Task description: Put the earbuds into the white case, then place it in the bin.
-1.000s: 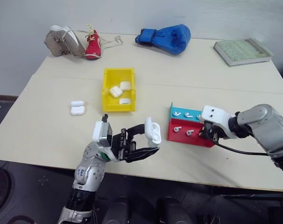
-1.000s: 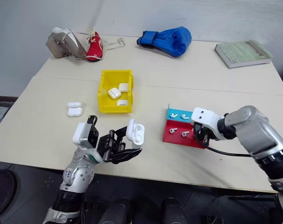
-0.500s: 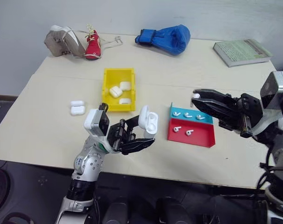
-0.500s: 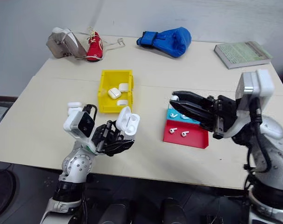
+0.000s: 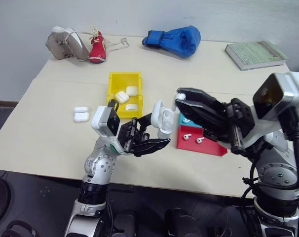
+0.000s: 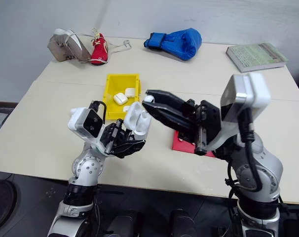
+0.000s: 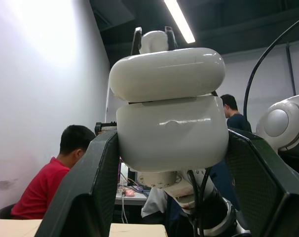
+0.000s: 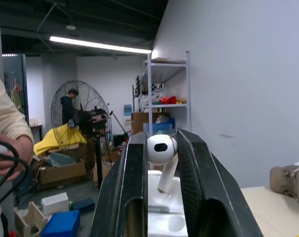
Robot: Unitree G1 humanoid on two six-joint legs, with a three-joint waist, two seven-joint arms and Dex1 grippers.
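Right gripper (image 5: 178, 97), fingers clamped on a tiny white stemmed earbud (image 8: 162, 150), has swung from the red-and-blue tray (image 5: 208, 145) to frame centre, above the open glossy white case (image 5: 163, 118) clamped in left gripper (image 5: 158, 130). Insertion appears imminent.

The table (image 5: 51, 128) is being lit evenly and softly, while a ceiling tube (image 7: 179, 20) is glaring behind a sharply visible case (image 7: 171, 106).
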